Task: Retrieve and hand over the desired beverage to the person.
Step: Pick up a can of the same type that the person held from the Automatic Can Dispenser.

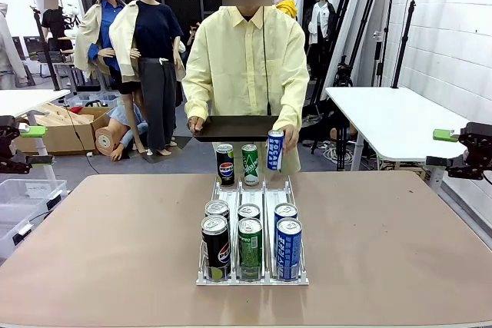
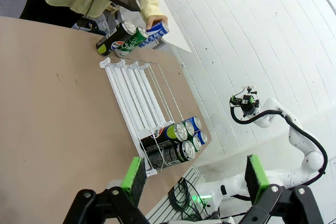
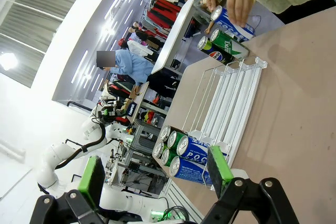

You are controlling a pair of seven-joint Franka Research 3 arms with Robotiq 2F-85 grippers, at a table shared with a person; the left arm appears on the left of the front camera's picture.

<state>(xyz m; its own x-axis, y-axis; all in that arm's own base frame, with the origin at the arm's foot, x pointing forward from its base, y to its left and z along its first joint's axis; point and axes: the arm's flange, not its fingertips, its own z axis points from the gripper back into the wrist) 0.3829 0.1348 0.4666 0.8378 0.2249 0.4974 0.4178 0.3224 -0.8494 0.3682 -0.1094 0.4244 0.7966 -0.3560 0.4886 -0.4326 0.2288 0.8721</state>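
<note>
The person (image 1: 246,59) is standing at the tabletop's (image 1: 108,228) far side, holding a black tray (image 1: 234,128) and gripping a blue can (image 1: 275,150) at the far end of the rack (image 1: 254,188). Six cans (image 1: 250,237) are sitting at its near end. The left hand (image 2: 195,177) and right hand (image 3: 157,171) are hanging open and empty out beyond the tabletop's sides, well apart from every can.
</note>
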